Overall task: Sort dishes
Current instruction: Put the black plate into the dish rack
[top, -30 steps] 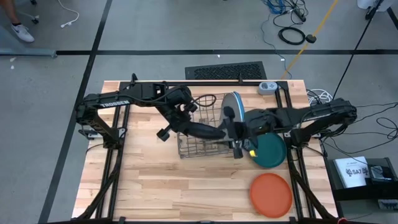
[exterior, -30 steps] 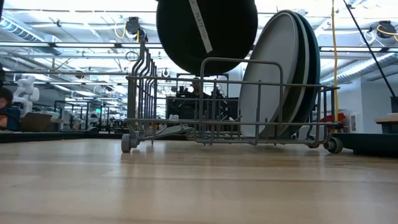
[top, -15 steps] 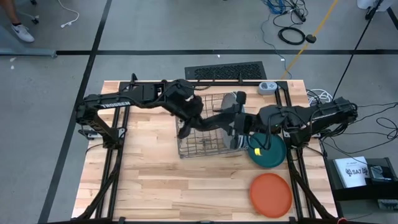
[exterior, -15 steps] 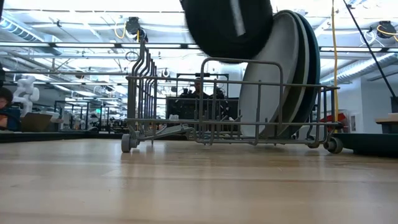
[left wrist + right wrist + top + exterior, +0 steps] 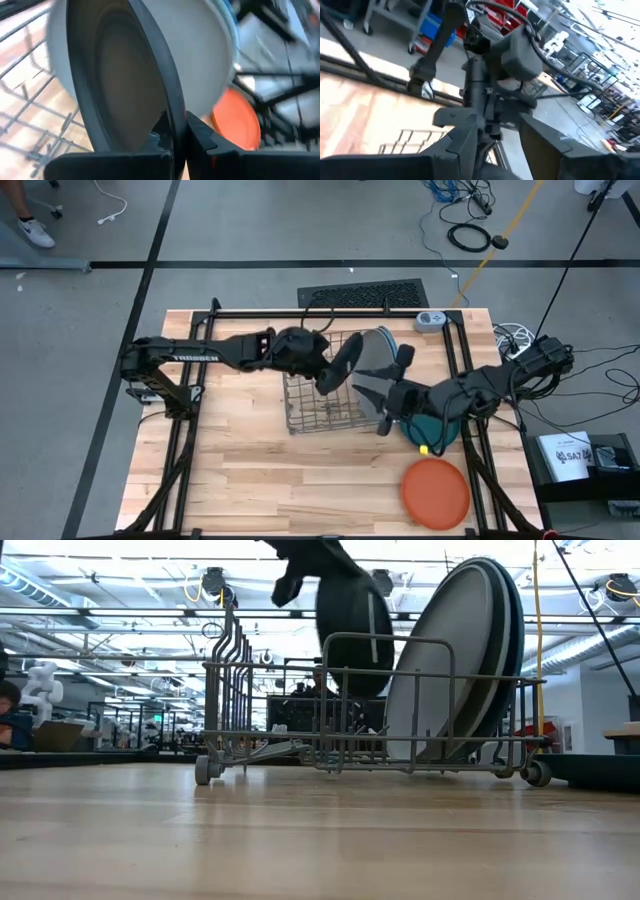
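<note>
Left gripper (image 5: pixel 172 131) jaws clamped on black plate (image 5: pixel 352 632) rim, edge-up over wire dish rack (image 5: pixel 240 705); right gripper (image 5: pixel 492 132) jaws parted, empty, just beside rack.

black plate (image 5: pixel 352 632), orange plate (image 5: pixel 435 492), dark teal plate (image 5: pixel 446 429), grey plate (image 5: pixel 445 660), pale wooden table (image 5: pixel 250 480)

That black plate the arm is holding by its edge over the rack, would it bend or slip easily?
The black plate probably stays stiff: gripped only at its rim by the left gripper, it shows no sag. It looks smooth, so it could slip. Being round, it might roll if dropped on edge in the wire rack.
</note>
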